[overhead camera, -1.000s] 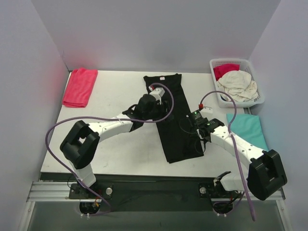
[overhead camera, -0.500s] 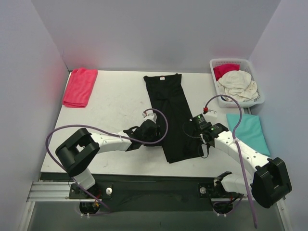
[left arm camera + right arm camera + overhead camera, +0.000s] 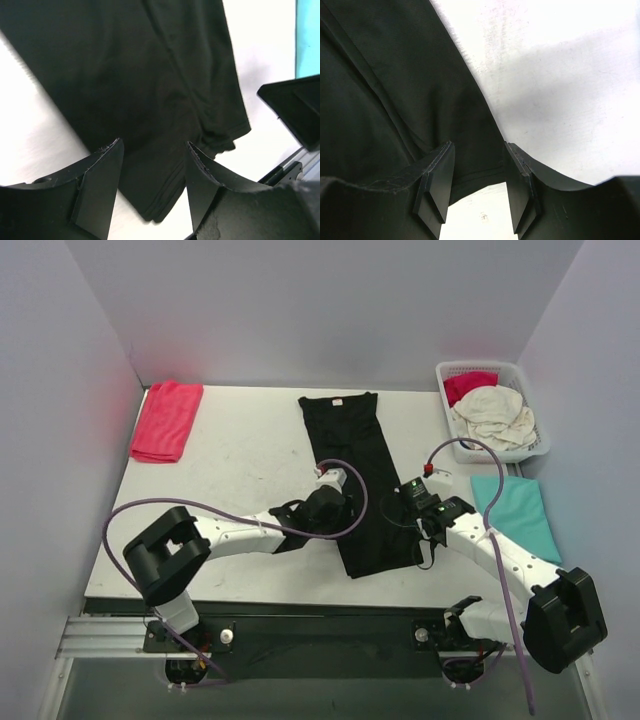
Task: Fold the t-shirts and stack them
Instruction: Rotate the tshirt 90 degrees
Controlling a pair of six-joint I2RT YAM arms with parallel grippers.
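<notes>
A black t-shirt [image 3: 355,470] lies folded into a long narrow strip down the middle of the table, its white neck label at the far end. My left gripper [image 3: 338,528] stands open low over the strip's near left corner; in the left wrist view the black t-shirt [image 3: 150,75] has its layered corner between the spread fingers of the left gripper [image 3: 154,145]. My right gripper [image 3: 427,545] is open at the near right corner, and in the right wrist view the hem of the black t-shirt [image 3: 395,75] lies between the fingers of the right gripper [image 3: 479,146]. Neither gripper holds any cloth.
A folded red t-shirt [image 3: 165,420] lies at the far left. A folded teal t-shirt [image 3: 515,510] sits at the right edge, behind my right arm. The white lattice basket [image 3: 485,368] at the far right holds a cream t-shirt [image 3: 495,415] and a red one [image 3: 468,385].
My left arm has come down from the middle of the black strip to its near left corner, its jaws narrowing a little. The right gripper has shifted slightly nearer, to the near right corner.
</notes>
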